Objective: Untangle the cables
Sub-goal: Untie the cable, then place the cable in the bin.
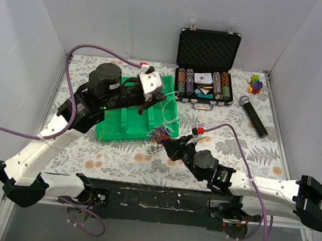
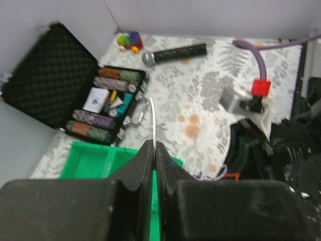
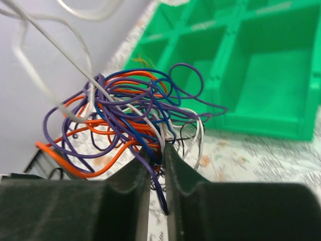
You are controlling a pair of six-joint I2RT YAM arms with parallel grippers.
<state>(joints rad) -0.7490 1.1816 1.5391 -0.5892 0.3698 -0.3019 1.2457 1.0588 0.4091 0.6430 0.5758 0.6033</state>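
Pinches a white cable (image 2: 153, 118) in the shut left jaws, mid frame. Clamps right jaws on the cable tangle (image 3: 125, 103) beside the edge of the green tray (image 3: 261, 125); desk (image 3: 251, 160) lower right.

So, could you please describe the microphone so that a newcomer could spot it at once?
Start at the open black case at the back. Just right of it lies the microphone: a long black stick with a silver mesh head, unlike the small multicoloured toy behind it.
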